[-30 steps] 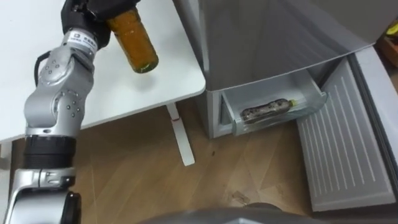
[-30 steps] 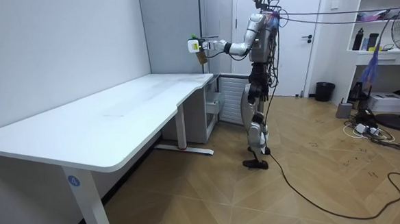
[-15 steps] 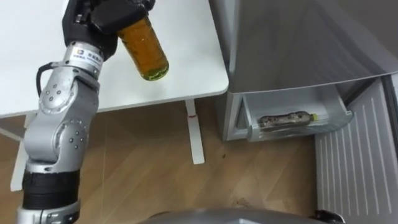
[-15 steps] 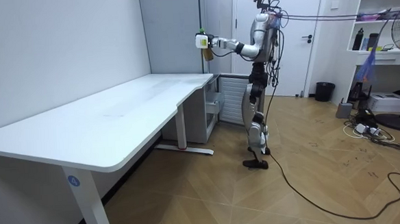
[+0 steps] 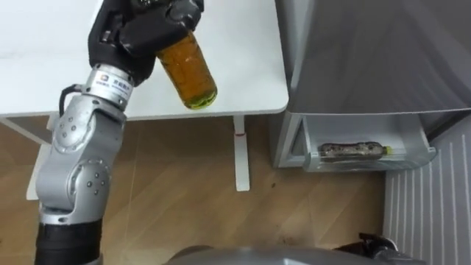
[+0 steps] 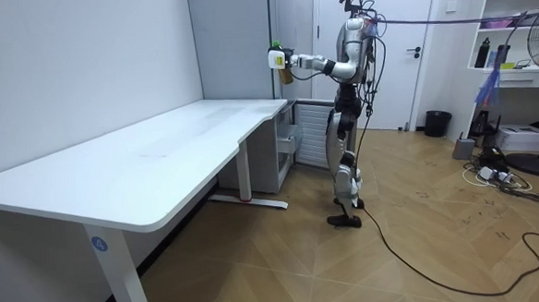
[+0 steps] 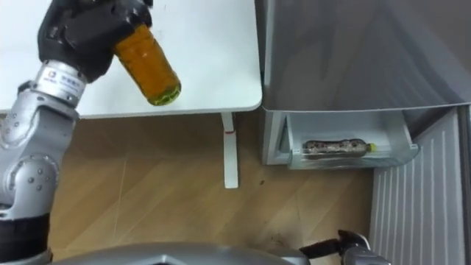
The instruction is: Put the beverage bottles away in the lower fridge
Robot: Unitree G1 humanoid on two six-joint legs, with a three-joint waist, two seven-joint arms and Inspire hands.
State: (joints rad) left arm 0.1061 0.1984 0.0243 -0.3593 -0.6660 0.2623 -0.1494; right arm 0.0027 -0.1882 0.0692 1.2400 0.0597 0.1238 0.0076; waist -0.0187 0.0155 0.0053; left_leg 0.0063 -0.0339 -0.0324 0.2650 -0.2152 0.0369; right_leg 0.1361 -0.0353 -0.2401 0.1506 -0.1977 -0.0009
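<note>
**1 bottle in hand, 1 in the drawer**

Risk, as judged: the bottle (image 5: 191, 73) of amber drink hangs tilted, base down and outward, above the corner of the white table (image 5: 44, 73). It is well apart from the fridge (image 5: 383, 59). The grip covers its upper part only, so a quick swing toward the fridge could let it slide out and drop onto the wood floor (image 5: 184, 199). Lowering it could also clip the table edge or the front of the open bottom drawer (image 5: 368, 165), where a second bottle (image 5: 353, 150) lies on its side.

Left hand (image 5: 136, 33): fingers curled tight round the bottle's top half, touching nothing else. Robot stands upright by the fridge, left arm raised.
</note>
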